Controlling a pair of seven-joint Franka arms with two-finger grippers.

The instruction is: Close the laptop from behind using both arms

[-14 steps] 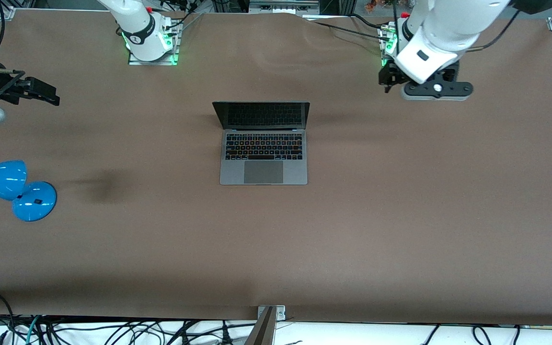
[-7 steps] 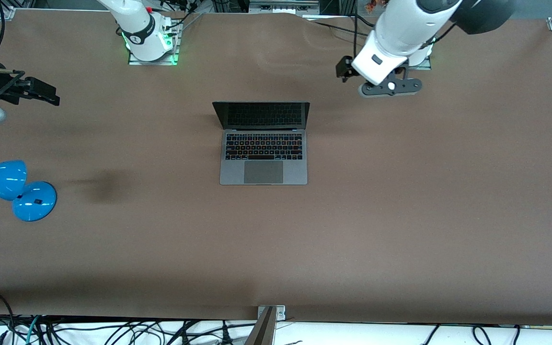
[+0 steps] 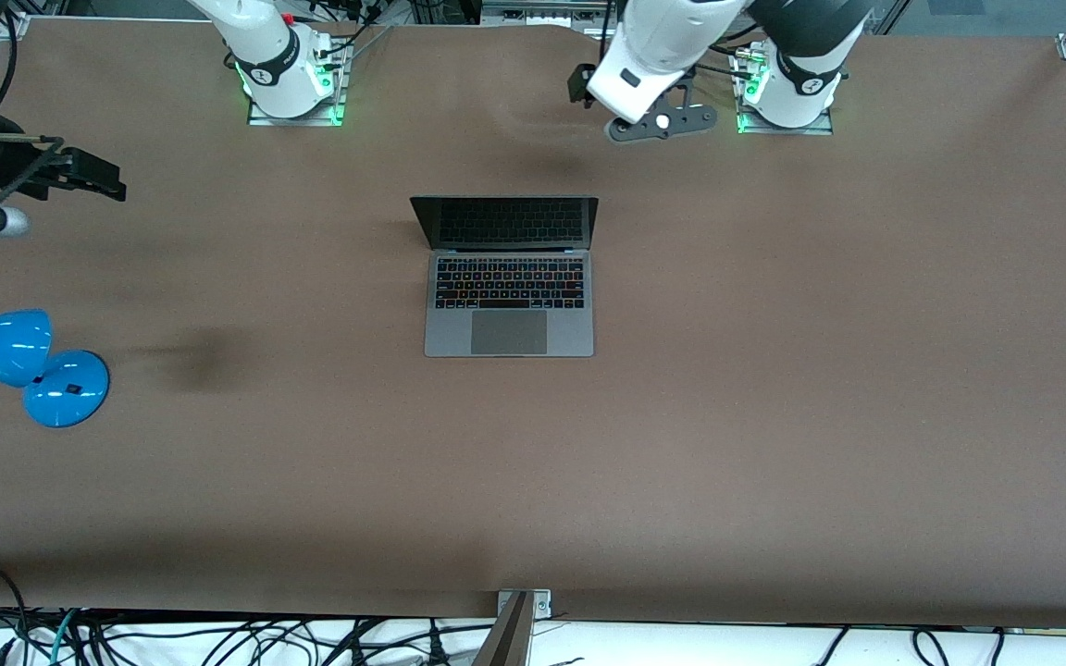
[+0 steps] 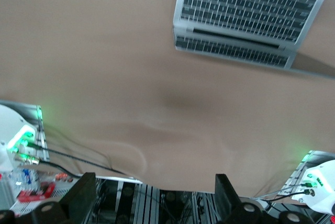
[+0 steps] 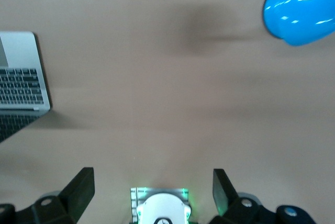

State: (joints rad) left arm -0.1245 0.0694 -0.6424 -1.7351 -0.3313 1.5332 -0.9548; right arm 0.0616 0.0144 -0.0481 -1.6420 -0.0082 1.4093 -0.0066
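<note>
The laptop (image 3: pixel 508 277) lies open in the middle of the table, its dark screen upright and facing the front camera. It also shows in the left wrist view (image 4: pixel 246 20) and, by one corner, in the right wrist view (image 5: pixel 21 93). My left gripper (image 3: pixel 579 88) is open and empty over the bare table between the laptop's lid and the arms' bases; its fingers (image 4: pixel 81 198) stand wide apart. My right gripper (image 3: pixel 93 176) is open and empty, over the bare table on the right arm's side; its fingers (image 5: pixel 78 190) are spread wide.
A blue lamp (image 3: pixel 33 365) stands at the right arm's end of the table, nearer to the front camera than the right gripper; it also shows in the right wrist view (image 5: pixel 301 9). The arms' bases (image 3: pixel 292 88) stand along the table's edge.
The left arm has swung from beside its own base toward the middle of the table, over the strip by the laptop's lid. The right gripper has shifted slightly. The laptop has not moved.
</note>
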